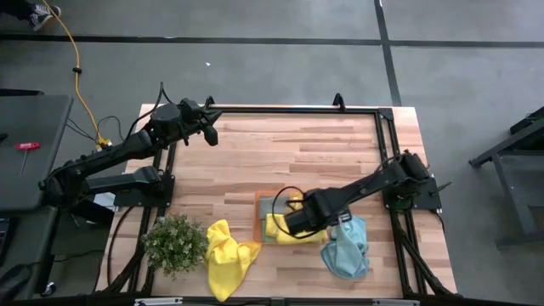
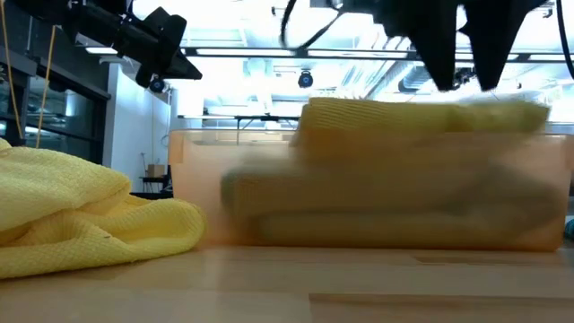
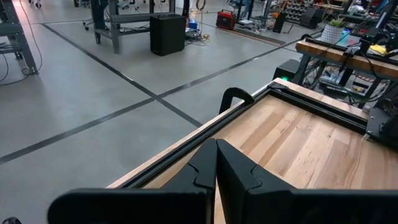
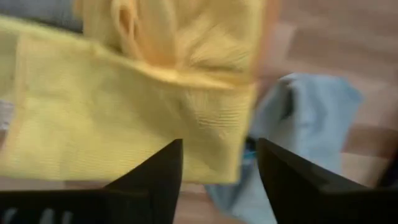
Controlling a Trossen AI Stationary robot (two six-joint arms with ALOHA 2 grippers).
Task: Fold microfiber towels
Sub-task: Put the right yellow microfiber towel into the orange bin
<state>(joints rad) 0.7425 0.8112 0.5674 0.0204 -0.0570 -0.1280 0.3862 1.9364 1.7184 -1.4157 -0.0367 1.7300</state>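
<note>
Overhead: right end effector hovers released over a folded yellow towel on the orange tray, lower centre; crumpled yellow towel and blue towel probably await folding. Left end effector, clenched, waits upper left. Low view: folded towel tops the tray's stack. Right wrist: parted fingers above yellow cloth.

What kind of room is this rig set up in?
Probably a large robotics lab or workshop: a grey concrete floor marked with dark lines, metal-framed workbenches with equipment, and more cluttered benches beyond the wooden table.
</note>
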